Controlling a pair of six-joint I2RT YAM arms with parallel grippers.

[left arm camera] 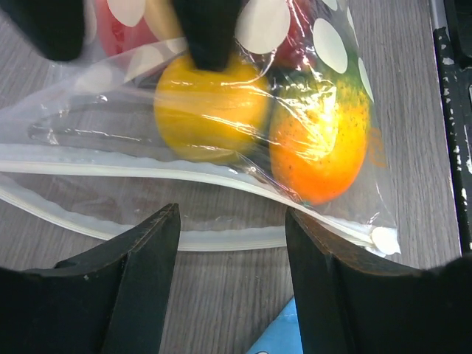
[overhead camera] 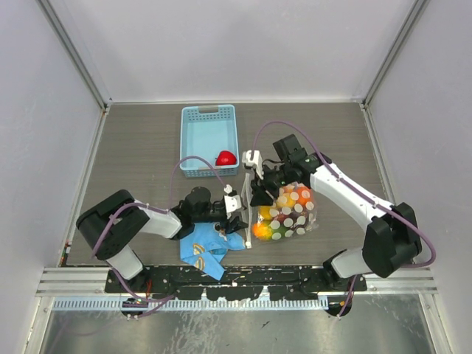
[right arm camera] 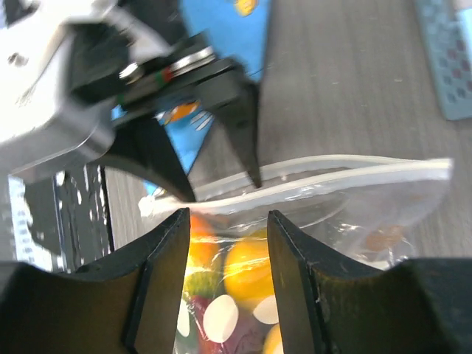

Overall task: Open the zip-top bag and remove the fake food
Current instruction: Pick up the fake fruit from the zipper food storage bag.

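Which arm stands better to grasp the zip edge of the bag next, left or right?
Left, probably. The left hand is open, facing the white zip strip of the zip-top bag up close; the right hand sits over the fake food, behind the strip.

One zip-top bag [overhead camera: 295,221], one basket [overhead camera: 185,144], one loose red fruit [overhead camera: 226,158], one cloth [overhead camera: 204,251]

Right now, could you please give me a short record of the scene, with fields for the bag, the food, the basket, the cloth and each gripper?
bag: lies between the two grippers, zip edge toward the left arm, zip strips partly parted
food: several pieces inside the bag
red piece: in the basket
basket: light blue, beyond the bag
cloth: blue print, beside the zip edge
left gripper: open, fingertips at the zip edge
right gripper: open, over the bag
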